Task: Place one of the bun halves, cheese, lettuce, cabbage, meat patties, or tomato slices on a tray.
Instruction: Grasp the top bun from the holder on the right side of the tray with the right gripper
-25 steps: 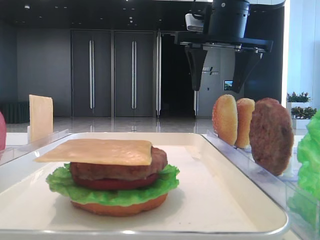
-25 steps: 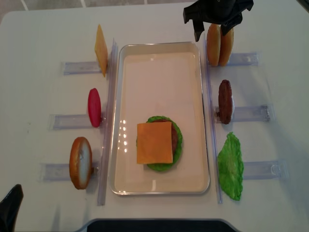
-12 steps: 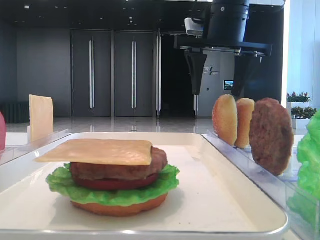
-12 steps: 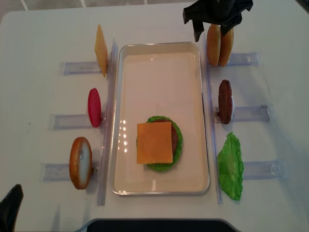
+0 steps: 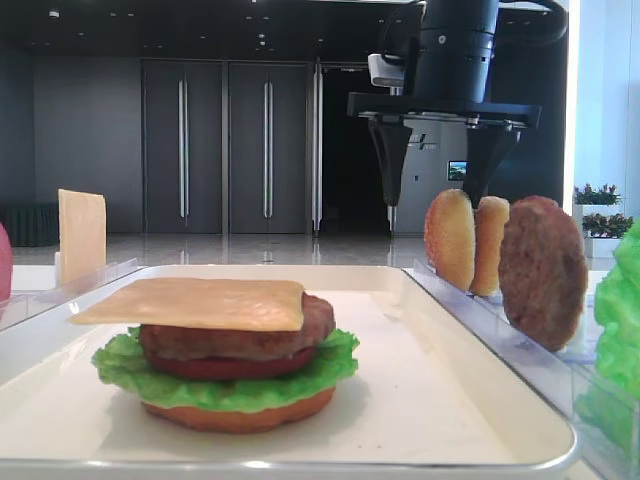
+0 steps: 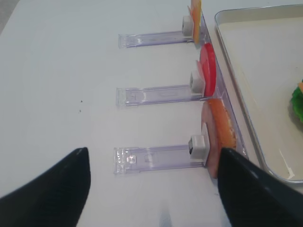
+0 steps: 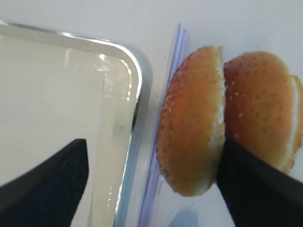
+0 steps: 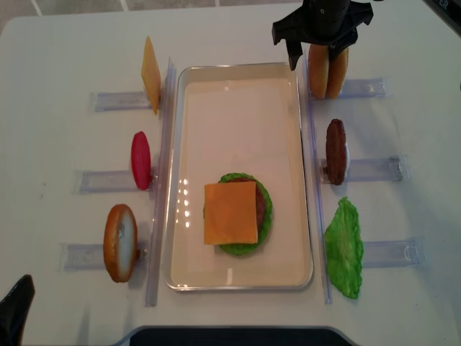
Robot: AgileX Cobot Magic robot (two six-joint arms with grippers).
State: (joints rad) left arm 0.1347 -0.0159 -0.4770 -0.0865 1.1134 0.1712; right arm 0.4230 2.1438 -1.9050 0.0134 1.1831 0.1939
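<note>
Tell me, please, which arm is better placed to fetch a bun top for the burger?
The right. Its open gripper hangs straddling the nearer of two bun tops; the left gripper sits at the table's near corner.

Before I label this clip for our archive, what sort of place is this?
Probably a robot demo bench in a large lobby or hall: replica burger parts stand in clear racks beside a white tray, and tall dark double doors stand behind.

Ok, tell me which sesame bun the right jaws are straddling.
The one nearer the tray of the two standing together at top right: bun. The right gripper is open with one jaw on each side of it; its neighbour sits outside.
</note>
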